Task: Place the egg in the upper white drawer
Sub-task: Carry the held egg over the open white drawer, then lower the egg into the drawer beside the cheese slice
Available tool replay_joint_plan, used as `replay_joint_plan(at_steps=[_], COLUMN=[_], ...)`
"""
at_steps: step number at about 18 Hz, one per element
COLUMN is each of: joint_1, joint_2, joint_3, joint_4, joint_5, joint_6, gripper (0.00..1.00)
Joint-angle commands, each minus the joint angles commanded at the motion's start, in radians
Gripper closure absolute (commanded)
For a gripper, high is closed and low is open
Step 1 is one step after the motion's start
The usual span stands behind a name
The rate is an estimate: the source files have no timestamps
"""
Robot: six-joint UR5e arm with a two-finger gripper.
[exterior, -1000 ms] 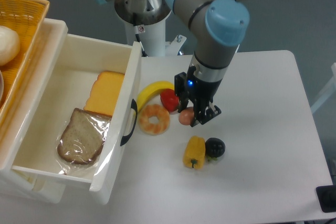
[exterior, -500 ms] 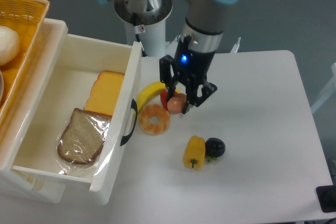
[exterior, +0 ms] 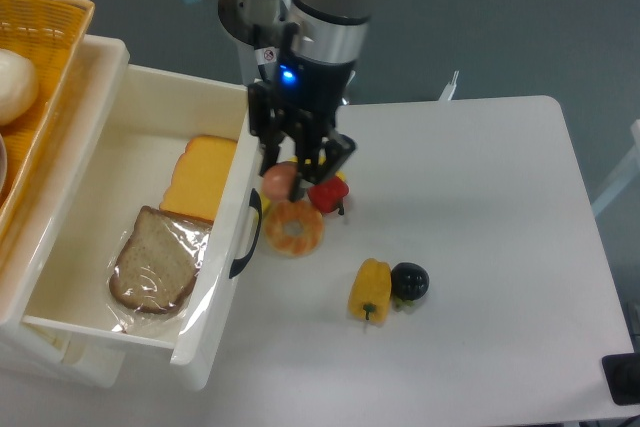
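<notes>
- Gripper [exterior: 284, 175] points down at a tilt from the wrist, fingers clamped on the egg [exterior: 279, 183]; a blue light glows on the wrist body above.
- Egg hangs in the grip above the table, just to the 3 o'clock side of the front wall of the upper white drawer [exterior: 100, 82], right by the dark handle [exterior: 247, 234]. Not over the drawer cavity from what I can see.
- Arm comes in from 12 o'clock: grey links and a blue joint cap cut off by the top edge, standing in front of the white mounting post.
- Just beside the egg at 4 o'clock: red pepper [exterior: 328, 193]. A bit of yellow banana [exterior: 343, 183] shows behind it.
- At 6 o'clock of the gripper: orange doughnut [exterior: 293, 228], flat on the table [exterior: 480, 247].
- Farther out at 5 o'clock: yellow pepper [exterior: 369, 290] touching a dark round fruit [exterior: 408, 280].
- Drawer stands open; inside lie a cheese slice [exterior: 200, 177] and wrapped bread [exterior: 155, 262].
- Yellow basket [exterior: 40, 67] at 9 o'clock, white bun [exterior: 15, 85] in it.
</notes>
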Motion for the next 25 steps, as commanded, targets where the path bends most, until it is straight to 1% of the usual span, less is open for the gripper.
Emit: replay_joint_plan(at_steps=[5,7,9,11,14,18,20,21,25], joint_1=[-0.071,-0.097,-0.141,-0.166,-0.180,-0.203,-0.210,-0.218,-0.230], joint_2=[0.002,0.002,0.002,-0.005,-0.008,-0.008,-0.015,-0.020,-0.032], joint_3=[-0.008,-0.009,-0.028,-0.032,-0.055,-0.090,-0.095,-0.106,-0.117], joint_4=[-0.003,-0.011,-0.011,-0.014,-0.028,-0.028,-0.031,-0.031,-0.032], joint_5=[0.009,0.049,0.102,0.147,0.161,0.190,0.233,0.236,0.236], joint_6=[0.035,0.052,0.057,0.077,0.115,0.141,0.144,0.143,0.143], gripper=[0.83,0.83,0.83,0.83,0.83,0.83,0.83,0.83,0.83])
